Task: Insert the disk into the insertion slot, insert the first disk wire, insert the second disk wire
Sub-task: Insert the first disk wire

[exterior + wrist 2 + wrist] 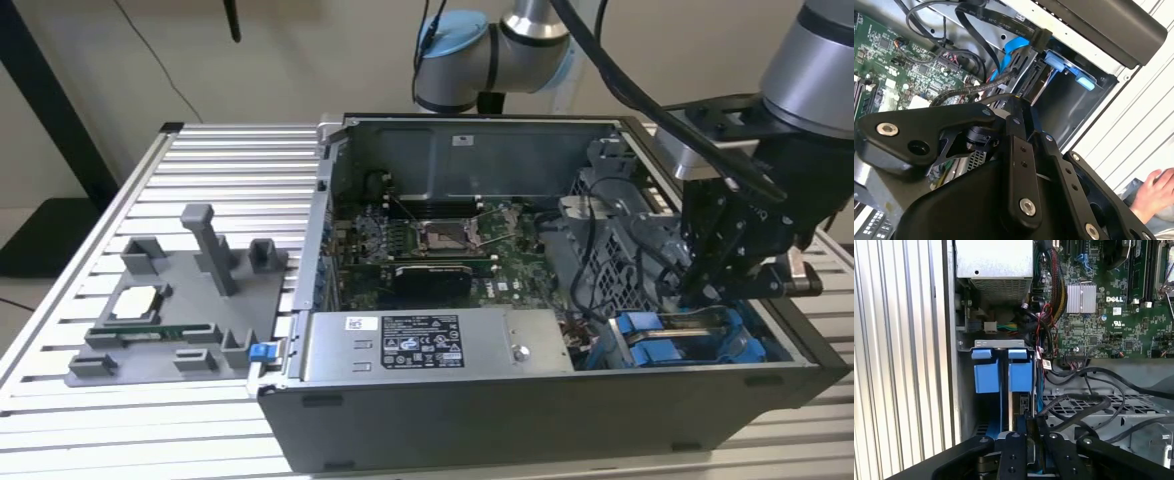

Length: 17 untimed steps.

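Note:
The disk [1070,68], in its blue carrier frame, sits inside the insertion slot [999,344], a grey metal bay at the case's near corner on the exterior view's right. Two blue carrier fronts [1002,374] stand side by side in that bay. My gripper [705,292] reaches down into the bay. In the second wrist view my gripper [1018,100] is pressed together on the end of a black braided disk wire [971,90], right at the disk's connector edge. In the first wrist view my gripper [1022,426] lines up with the blue carriers.
A silver power supply box [414,345] lies along the case's front, with the green motherboard [427,240] behind it. Black cables [1089,400] and a blue flat cable [1011,47] loop near the bay. A grey fixture [174,300] stands on the slatted table. A person's hand [1154,192] is outside the case.

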Motion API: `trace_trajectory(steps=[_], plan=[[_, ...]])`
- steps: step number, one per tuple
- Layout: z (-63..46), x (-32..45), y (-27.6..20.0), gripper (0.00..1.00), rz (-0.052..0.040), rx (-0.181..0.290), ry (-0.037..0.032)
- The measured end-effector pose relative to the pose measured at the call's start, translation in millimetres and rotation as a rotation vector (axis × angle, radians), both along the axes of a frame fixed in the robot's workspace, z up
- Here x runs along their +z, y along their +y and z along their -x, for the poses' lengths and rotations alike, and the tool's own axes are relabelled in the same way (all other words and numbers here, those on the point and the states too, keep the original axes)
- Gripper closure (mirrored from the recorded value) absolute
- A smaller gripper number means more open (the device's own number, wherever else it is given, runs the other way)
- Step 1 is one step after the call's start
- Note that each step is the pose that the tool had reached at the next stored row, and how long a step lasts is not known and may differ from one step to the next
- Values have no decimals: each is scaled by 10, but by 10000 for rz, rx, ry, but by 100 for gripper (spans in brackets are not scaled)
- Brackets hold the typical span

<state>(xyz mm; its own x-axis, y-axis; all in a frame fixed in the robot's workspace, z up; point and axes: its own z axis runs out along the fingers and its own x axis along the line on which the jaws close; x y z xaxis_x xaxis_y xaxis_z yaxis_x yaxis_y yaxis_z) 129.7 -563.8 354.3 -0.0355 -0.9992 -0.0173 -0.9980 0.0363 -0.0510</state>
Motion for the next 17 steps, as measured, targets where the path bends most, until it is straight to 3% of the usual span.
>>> trace_trajectory(steps=[9,17], plan=[[-109,-54,-32,100,0,0,66],[-145,-81,-42,100,1,-2,71]])
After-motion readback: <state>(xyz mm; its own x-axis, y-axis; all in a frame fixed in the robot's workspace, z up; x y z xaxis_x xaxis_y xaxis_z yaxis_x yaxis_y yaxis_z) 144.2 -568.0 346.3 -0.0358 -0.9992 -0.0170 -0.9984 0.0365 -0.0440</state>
